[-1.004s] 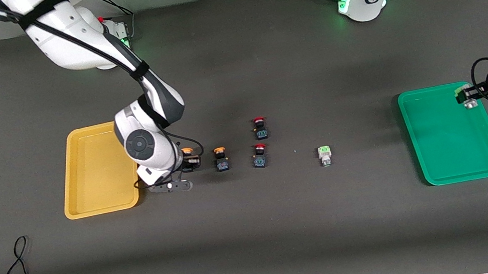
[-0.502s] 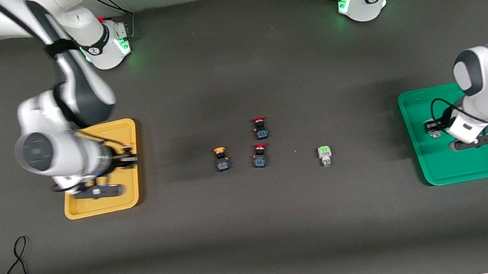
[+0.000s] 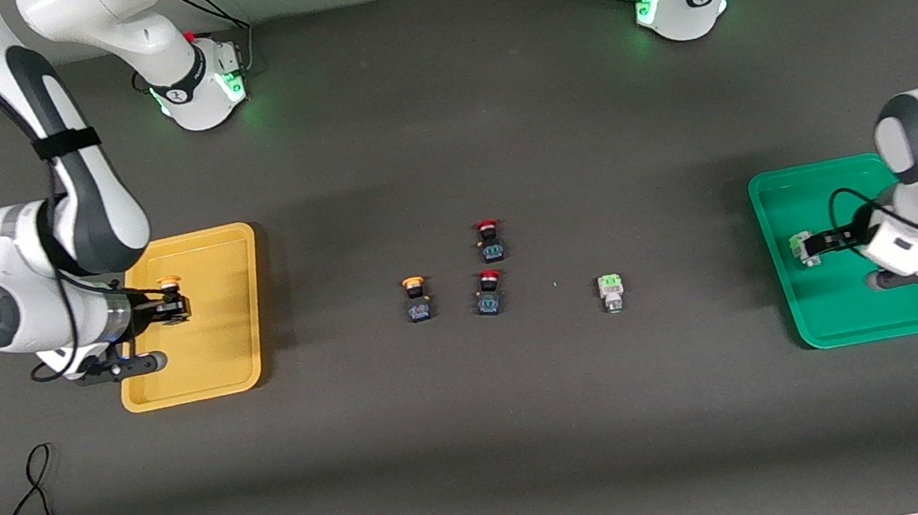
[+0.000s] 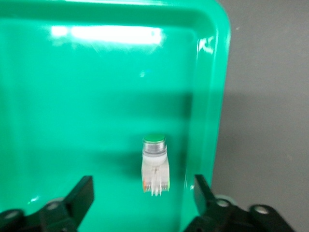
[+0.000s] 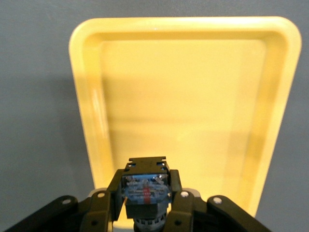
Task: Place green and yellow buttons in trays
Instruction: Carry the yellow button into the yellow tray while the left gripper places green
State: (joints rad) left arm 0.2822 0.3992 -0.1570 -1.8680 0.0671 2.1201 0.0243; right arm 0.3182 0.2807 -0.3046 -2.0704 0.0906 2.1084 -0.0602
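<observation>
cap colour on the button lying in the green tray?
Green, on the small whitish-grey pushbutton in the bright green plastic tray. The left wrist view shows it best.

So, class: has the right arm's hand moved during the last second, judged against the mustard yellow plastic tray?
Yes. The right hand, from the table beside the mustard yellow plastic tray, moved over it.

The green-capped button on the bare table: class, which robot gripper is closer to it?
The left. The left gripper is open over the green tray, toward that button's end; the right gripper holds a yellow-capped button over the yellow tray.
</observation>
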